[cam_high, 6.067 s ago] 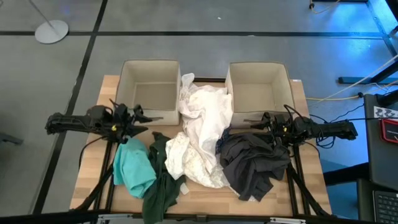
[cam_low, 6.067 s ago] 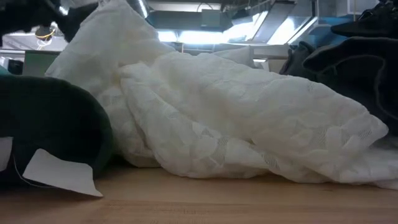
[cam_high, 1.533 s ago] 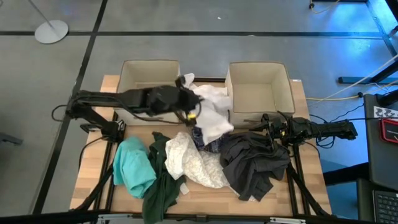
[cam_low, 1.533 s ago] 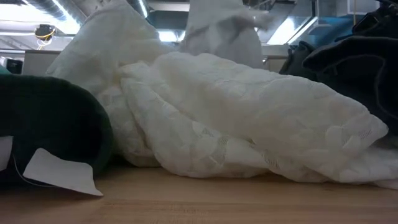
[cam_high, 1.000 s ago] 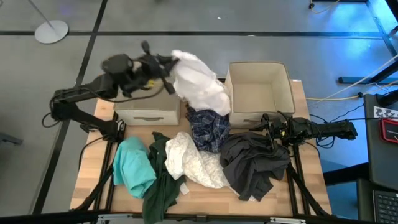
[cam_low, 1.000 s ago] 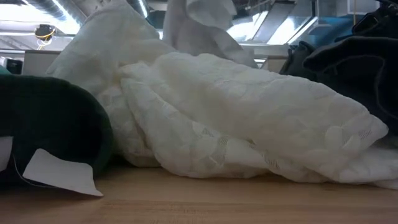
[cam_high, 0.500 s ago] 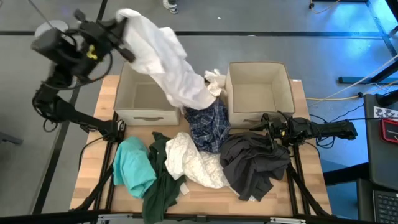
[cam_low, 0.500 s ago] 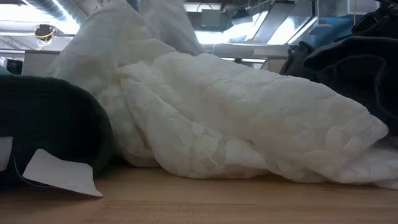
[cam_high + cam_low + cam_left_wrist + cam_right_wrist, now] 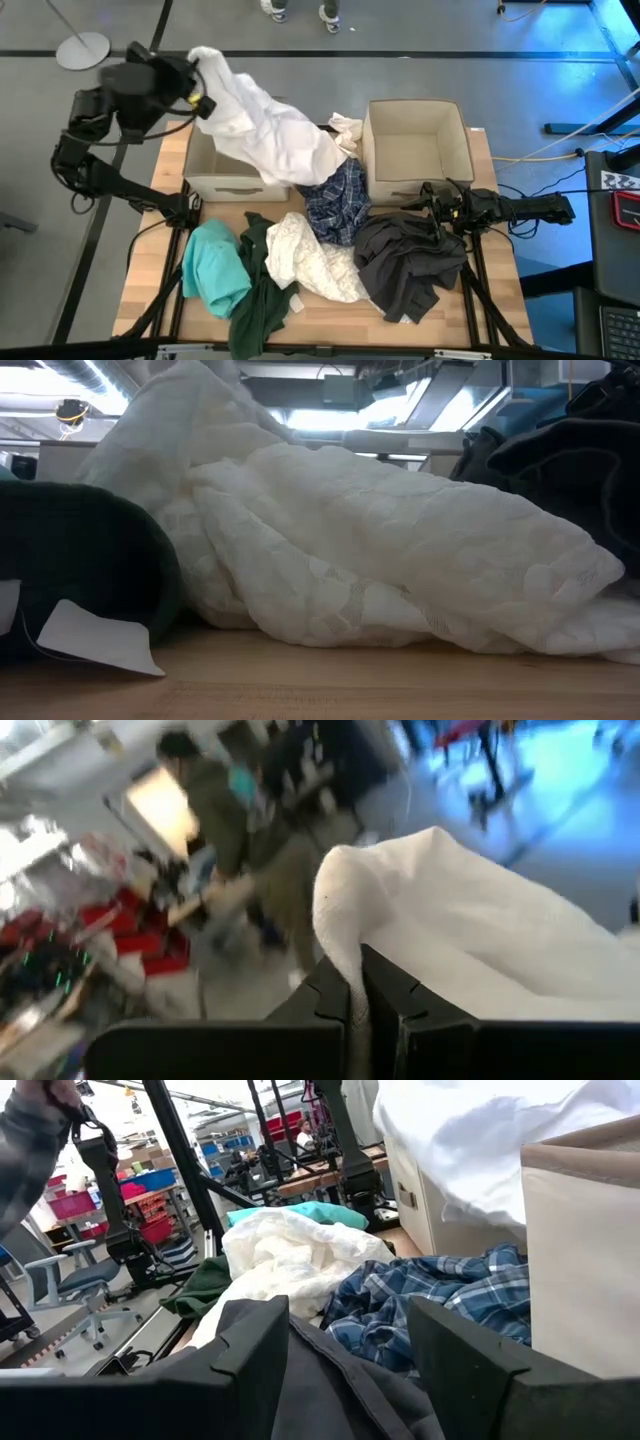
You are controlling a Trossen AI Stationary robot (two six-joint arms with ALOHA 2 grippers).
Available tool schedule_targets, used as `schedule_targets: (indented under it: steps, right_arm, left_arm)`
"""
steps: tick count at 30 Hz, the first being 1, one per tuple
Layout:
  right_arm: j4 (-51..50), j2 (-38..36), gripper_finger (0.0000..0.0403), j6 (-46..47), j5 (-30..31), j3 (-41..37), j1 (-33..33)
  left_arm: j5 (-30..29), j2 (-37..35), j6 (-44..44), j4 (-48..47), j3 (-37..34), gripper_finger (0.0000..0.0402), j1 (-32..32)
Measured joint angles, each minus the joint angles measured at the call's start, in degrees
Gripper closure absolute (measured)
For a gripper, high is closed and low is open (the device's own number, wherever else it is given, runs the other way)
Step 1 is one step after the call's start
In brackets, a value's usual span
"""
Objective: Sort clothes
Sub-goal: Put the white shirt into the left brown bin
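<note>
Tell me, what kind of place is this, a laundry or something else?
Probably a robotics lab or workshop, not a laundry: the wooden table stands on a bare concrete floor, cables trail beside it, and metal stands and an office chair fill the room behind.

Two beige fabric boxes are being seen at the far side of the wooden table (image 9: 330,310): the left box (image 9: 232,168) and the right box (image 9: 417,148), both standing upright and apart from each other. A round lamp base (image 9: 83,49) is lying on the grey floor beyond the table. A person (image 9: 215,815) is being shown in the room behind, blurred.
</note>
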Motion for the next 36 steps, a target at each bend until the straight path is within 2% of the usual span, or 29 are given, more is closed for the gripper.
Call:
schedule_targets:
  steps: [2, 6, 12, 22, 26, 29, 36]
  right_arm:
    - [0.0, 0.0, 0.0194, -0.02, 0.04, 0.0, 0.0]
    - [0.04, 0.02, 0.0194, -0.02, 0.38, 0.0, 0.0]
    - [0.07, 0.02, 0.0194, 0.22, 1.21, 0.0, 0.0]
    - [0.07, 0.01, 0.0194, 0.35, 1.27, 0.0, 0.0]
    - [0.04, 0.02, 0.0194, 0.66, 1.25, 0.0, 0.0]
    - [0.07, 0.0, 0.0194, 0.66, 1.22, 0.0, 0.0]
    - [0.04, 0.0, 0.0194, 0.66, 1.18, 0.0, 0.0]
  left_arm:
    - [0.91, 0.8, -6.21, -6.81, -0.04, 0.04, 1.6]
    - [6.62, 2.04, -19.26, -17.84, -0.11, 0.04, 6.0]
    - [12.13, 2.53, -25.77, -20.9, -4.41, 0.04, 12.16]
    - [23.33, 2.55, -29.29, -19.29, -20.4, 0.04, 20.34]
    - [32.35, 2.53, -28.9, -17.03, -28.04, 0.04, 22.13]
    - [37.02, 2.55, -27.18, -14.03, -33.09, 0.04, 23.23]
    - [38.17, 2.57, -23.31, -11.89, -37.89, 0.04, 24.82]
